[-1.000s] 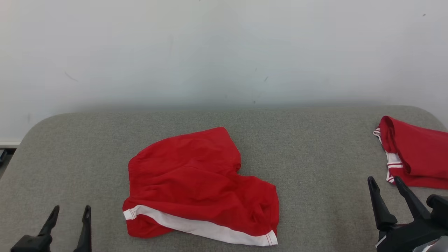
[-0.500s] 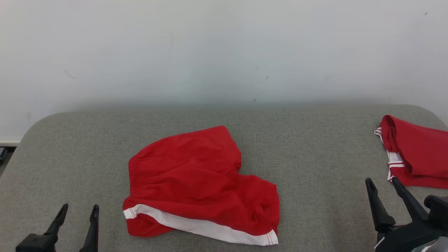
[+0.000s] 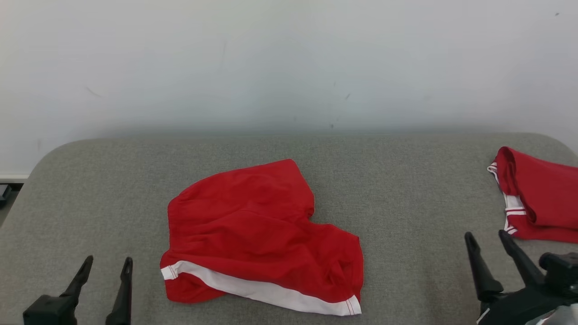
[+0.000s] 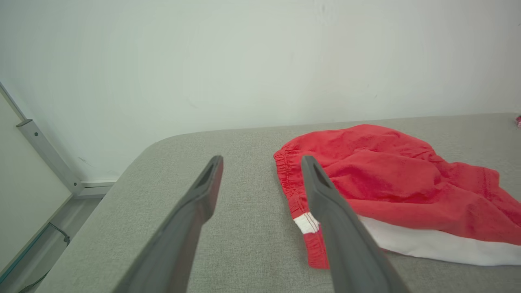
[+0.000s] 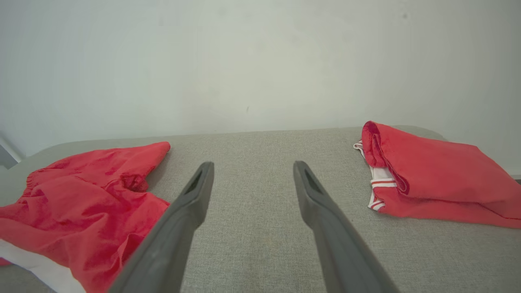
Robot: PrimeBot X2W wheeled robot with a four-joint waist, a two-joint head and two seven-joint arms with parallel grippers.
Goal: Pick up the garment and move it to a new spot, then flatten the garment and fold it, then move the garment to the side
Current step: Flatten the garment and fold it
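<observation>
The garment [image 3: 257, 234] is a pair of red shorts with a white side stripe, lying rumpled in the middle of the grey padded table [image 3: 406, 203]. It also shows in the left wrist view [image 4: 390, 183] and the right wrist view [image 5: 81, 203]. My left gripper [image 3: 107, 265] is open at the lower left, just left of the garment's waistband and apart from it. My right gripper [image 3: 485, 238] is open at the lower right, well clear of the garment, with nothing between its fingers.
A second red garment [image 3: 537, 198], folded, lies at the table's far right edge, close behind my right gripper; it is seen too in the right wrist view [image 5: 431, 175]. A white wall [image 3: 289, 67] stands behind the table. The table's rounded left corner drops to the floor [image 4: 36, 252].
My left gripper has moved right and a little forward, closer to the garment. The right gripper has shifted slightly left. The head camera has drifted a little; the garments lie as before.
</observation>
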